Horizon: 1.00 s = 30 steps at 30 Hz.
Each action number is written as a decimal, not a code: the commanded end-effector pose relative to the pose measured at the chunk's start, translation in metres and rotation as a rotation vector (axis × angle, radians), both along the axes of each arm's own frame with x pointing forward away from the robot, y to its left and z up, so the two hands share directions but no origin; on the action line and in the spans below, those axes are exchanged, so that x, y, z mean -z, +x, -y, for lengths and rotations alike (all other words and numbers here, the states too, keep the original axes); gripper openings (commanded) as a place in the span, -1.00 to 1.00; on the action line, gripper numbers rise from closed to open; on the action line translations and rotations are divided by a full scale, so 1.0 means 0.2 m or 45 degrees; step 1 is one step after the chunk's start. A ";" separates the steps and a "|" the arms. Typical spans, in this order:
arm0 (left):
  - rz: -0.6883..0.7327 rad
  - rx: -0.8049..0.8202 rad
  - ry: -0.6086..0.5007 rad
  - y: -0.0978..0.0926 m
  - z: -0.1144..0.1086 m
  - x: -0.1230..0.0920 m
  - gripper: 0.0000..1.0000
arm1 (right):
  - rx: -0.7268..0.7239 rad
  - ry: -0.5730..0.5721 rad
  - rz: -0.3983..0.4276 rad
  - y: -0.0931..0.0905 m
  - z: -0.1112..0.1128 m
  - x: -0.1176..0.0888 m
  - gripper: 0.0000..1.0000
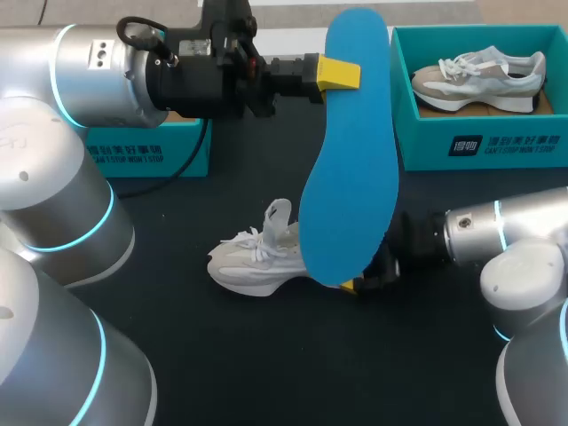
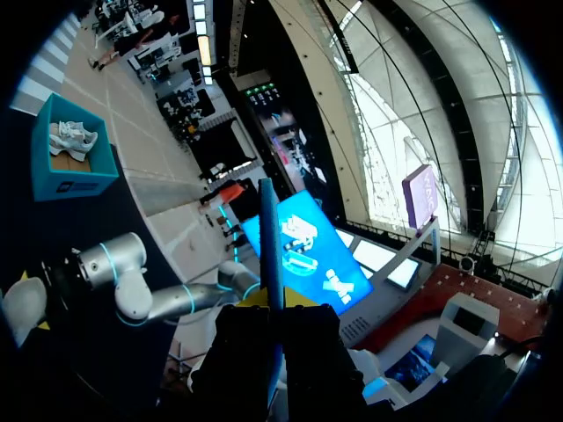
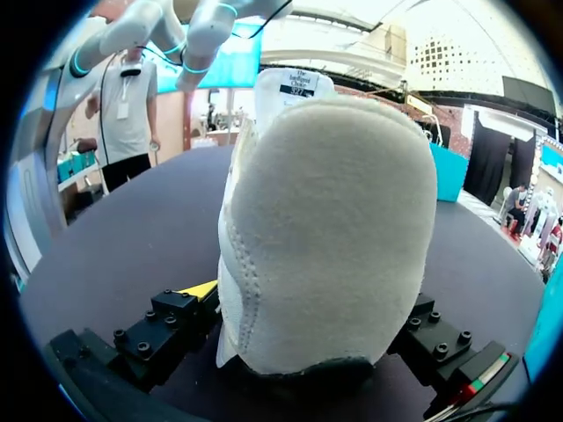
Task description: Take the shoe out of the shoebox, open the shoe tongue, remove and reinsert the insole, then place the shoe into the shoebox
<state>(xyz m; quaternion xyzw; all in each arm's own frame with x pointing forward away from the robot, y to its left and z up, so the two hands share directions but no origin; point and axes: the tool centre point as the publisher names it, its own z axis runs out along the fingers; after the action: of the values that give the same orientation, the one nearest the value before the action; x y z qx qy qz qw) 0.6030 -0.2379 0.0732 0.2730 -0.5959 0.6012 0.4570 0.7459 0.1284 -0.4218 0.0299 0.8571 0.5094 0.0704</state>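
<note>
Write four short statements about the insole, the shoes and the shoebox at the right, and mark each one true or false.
1. The left gripper holds the blue insole up above the table. True.
2. The blue insole lies inside the white shoe on the table. False: it is out of that shoe and held in the air.
3. The fingers of the right gripper are closed on the heel of the white shoe. True.
4. The right shoebox is empty. False: a second shoe lies in it.
</note>
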 end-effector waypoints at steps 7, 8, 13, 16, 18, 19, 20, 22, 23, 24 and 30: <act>-0.001 -0.004 -0.002 -0.01 0.00 0.01 -1.00 | 0.064 -0.128 -0.007 -0.02 0.03 -0.10 1.00; -0.001 -0.004 -0.002 -0.01 0.00 0.01 -1.00 | 0.064 -0.128 -0.007 -0.02 0.03 -0.10 1.00; -0.001 -0.004 -0.002 -0.01 0.00 0.01 -1.00 | 0.064 -0.128 -0.007 -0.02 0.03 -0.10 1.00; -0.001 -0.004 -0.002 -0.01 0.00 0.01 -1.00 | 0.076 -0.217 -0.020 -0.03 0.04 -0.13 1.00; -0.001 -0.004 -0.002 -0.01 0.00 0.01 -1.00 | 0.064 -0.255 -0.033 -0.03 0.07 -0.16 1.00; -0.001 -0.004 -0.002 -0.01 0.00 0.01 -1.00 | 0.079 -0.280 -0.047 -0.03 0.08 -0.16 1.00; -0.001 -0.004 -0.002 -0.01 0.00 0.01 -1.00 | 0.066 -0.299 -0.054 -0.02 0.10 -0.17 1.00; -0.001 -0.004 -0.002 -0.01 0.00 0.01 -1.00 | 0.057 -0.364 -0.076 -0.01 0.10 -0.20 1.00; -0.001 -0.004 -0.002 -0.01 0.00 0.01 -1.00 | 0.047 -0.393 -0.080 -0.01 0.11 -0.21 1.00; -0.001 -0.004 -0.002 -0.01 0.00 0.01 -1.00 | 0.047 -0.412 -0.083 -0.01 0.11 -0.23 1.00; -0.001 -0.004 -0.002 -0.01 0.00 0.01 -1.00 | 0.032 -0.560 -0.143 0.01 0.13 -0.29 1.00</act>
<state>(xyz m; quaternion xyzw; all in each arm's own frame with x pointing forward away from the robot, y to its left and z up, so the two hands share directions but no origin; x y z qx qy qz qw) 0.6030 -0.2379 0.0732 0.2730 -0.5959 0.6012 0.4570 0.7445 0.1035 -0.3762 0.0518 0.9138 0.3994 0.0530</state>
